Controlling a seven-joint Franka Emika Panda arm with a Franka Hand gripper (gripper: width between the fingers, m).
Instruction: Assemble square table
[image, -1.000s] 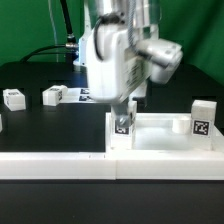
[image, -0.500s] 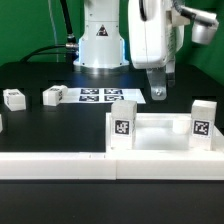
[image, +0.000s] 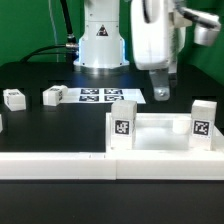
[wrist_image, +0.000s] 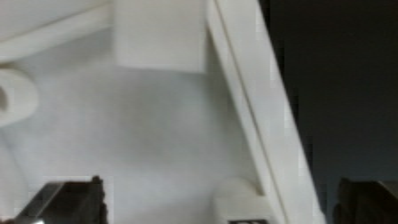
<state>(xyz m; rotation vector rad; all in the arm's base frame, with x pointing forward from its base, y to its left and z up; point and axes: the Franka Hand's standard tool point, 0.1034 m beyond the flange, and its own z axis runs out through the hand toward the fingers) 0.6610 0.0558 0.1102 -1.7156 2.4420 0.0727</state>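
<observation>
The square table's white top (image: 160, 140) lies upside down at the exterior view's right. One tagged leg (image: 122, 130) stands upright at its left corner and another (image: 201, 120) at its right corner. My gripper (image: 160, 94) hangs open above the top's far edge, between the two legs, touching nothing. Two loose legs (image: 53, 95) (image: 13, 98) lie on the black table at the left. In the wrist view the top's floor (wrist_image: 125, 130) and rim (wrist_image: 258, 120) fill most of the frame. A leg's end (wrist_image: 249, 200) shows between my dark fingertips (wrist_image: 71, 200).
The marker board (image: 108, 96) lies flat behind the top, in front of the arm's white base (image: 100, 45). A long white rail (image: 60, 166) runs along the front edge of the table.
A second ago my gripper was low around the left upright leg. It has let go, risen and moved to the exterior view's right. The leg stays standing.
</observation>
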